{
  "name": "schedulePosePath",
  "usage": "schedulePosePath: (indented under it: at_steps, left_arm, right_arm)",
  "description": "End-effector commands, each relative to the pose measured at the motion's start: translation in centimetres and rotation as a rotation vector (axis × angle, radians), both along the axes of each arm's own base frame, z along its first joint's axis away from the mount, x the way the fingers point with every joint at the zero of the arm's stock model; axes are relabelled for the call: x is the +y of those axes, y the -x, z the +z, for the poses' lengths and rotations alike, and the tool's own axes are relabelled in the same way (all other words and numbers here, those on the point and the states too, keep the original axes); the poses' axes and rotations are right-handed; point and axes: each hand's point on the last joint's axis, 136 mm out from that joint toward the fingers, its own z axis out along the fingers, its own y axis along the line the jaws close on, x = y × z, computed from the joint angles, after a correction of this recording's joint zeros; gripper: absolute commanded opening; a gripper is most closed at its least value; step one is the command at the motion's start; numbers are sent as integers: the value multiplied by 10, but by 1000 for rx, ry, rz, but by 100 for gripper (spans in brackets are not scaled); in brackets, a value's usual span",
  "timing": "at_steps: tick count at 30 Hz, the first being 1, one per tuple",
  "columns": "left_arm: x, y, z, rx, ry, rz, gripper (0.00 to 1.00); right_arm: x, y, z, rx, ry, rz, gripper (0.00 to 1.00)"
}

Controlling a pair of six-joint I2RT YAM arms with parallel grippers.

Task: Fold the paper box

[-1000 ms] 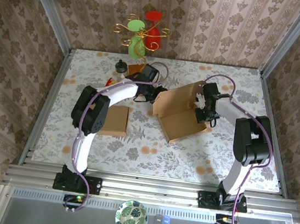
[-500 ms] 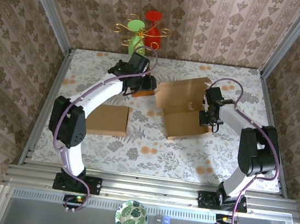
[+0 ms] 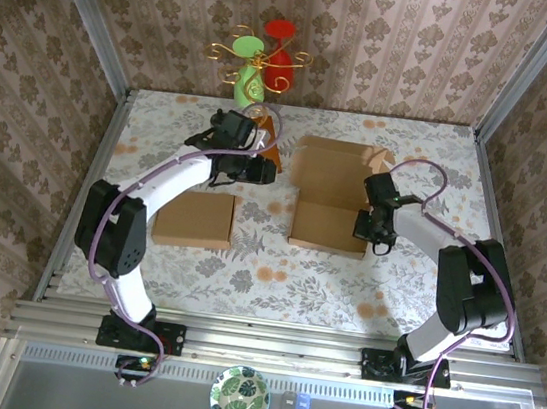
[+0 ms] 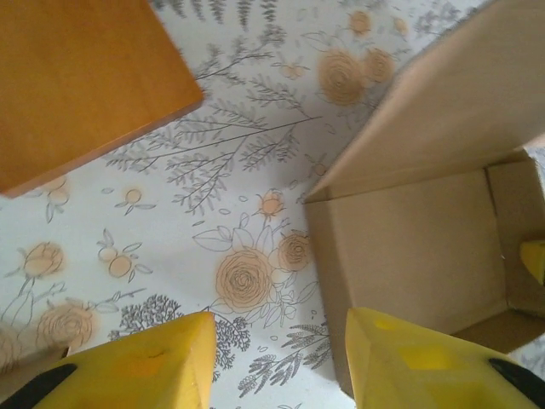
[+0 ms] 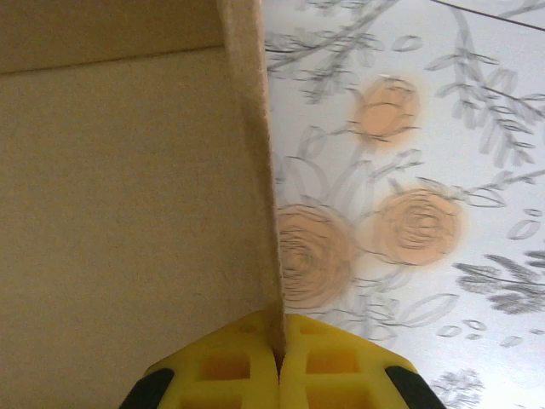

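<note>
Cardboard box (image 3: 332, 207) now lies square on the middle-right of the table (image 3: 246, 261), no longer skewed. The right gripper (image 5: 278, 358) stays clenched on its right wall (image 5: 254, 170). The left gripper (image 4: 281, 362), jaws parted and empty, has drawn back beside it. Folding looks unfinished.

place: probably a lab test booth | cues: wallpapered panels (image 3: 405, 50), aluminium frame rails (image 3: 275, 348), floral tabletop (image 3: 274, 280)

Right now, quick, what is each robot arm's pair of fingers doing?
Left fingers: open, holding nothing.
Right fingers: shut on a wall of the brown cardboard box.
</note>
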Motion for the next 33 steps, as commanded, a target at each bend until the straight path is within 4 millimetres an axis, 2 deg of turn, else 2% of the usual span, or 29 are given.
schedulePosePath:
  at_steps: [1,5,7,8,12,16,21,22,23,27,33]
  left_arm:
    - [-15,6,23,-144,49,-218,48]
    - [-12,-5,26,-193,69,-276,51]
    - [-18,-8,29,-218,86,-309,53]
    - [-11,-17,31,-226,95,-299,53]
    - [-23,-19,32,-226,131,-345,54]
    - [-29,-27,26,-215,132,-349,55]
    - [-37,-36,27,-221,141,-355,54]
    - [-46,-31,26,-218,132,-370,53]
    - [-48,-30,25,-212,128,-369,52]
    - [-48,-34,21,-211,103,-351,42]
    - [-54,-29,17,-213,67,-379,34]
  right_arm:
    - [11,-10,9,-36,-18,6,0]
    - [9,-9,9,-33,14,56,0]
    - [9,-9,10,-35,14,73,0]
    - [10,-9,9,-31,11,77,0]
    - [13,-10,8,-27,2,84,0]
    - [14,-12,8,-24,-1,94,0]
    - [15,-12,7,-19,-5,99,0]
    - [16,-12,6,-19,-7,98,0]
    - [16,-12,6,-18,-10,98,0]
    - [17,-13,5,-17,-12,97,0]
    - [18,-14,6,-21,-17,100,0]
